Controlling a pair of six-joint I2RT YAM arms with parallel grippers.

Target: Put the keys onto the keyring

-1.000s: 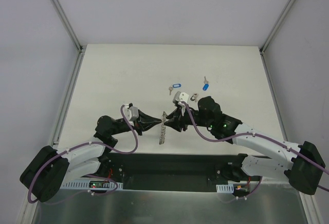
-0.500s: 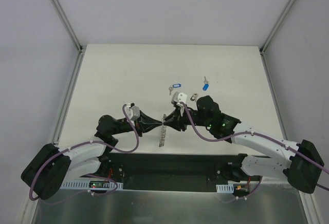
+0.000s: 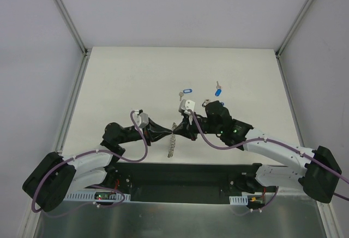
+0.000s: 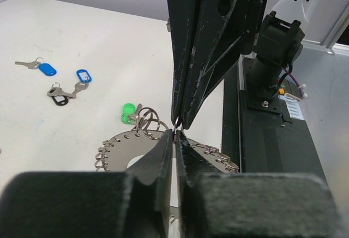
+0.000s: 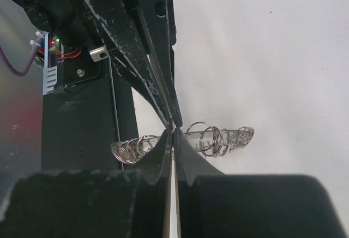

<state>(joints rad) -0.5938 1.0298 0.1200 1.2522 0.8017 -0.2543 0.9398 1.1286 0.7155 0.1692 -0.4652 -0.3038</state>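
The keyring (image 3: 172, 145) is a grey disc fringed with small wire rings, held on edge between both arms, flat-on in the left wrist view (image 4: 122, 153) and edge-on in the right wrist view (image 5: 218, 138). My left gripper (image 4: 174, 135) is shut on its rim. My right gripper (image 5: 173, 131) meets it tip to tip, shut on the same spot of the rim. A green-tagged key (image 4: 128, 112) lies against the rim's rings; whether it is threaded on I cannot tell. Three blue-tagged keys (image 3: 187, 91) (image 3: 218, 91) lie on the table beyond.
A key with a black tag (image 4: 59, 100) lies beside one blue key (image 4: 83, 76), just behind the right wrist (image 3: 206, 102). The black base plate (image 3: 180, 175) runs along the near edge. White walls with metal rails (image 3: 71, 19) enclose the table.
My right gripper has closed its jaws at the keyring's rim and shifted slightly left toward the left gripper. The left gripper has stayed shut on the keyring.
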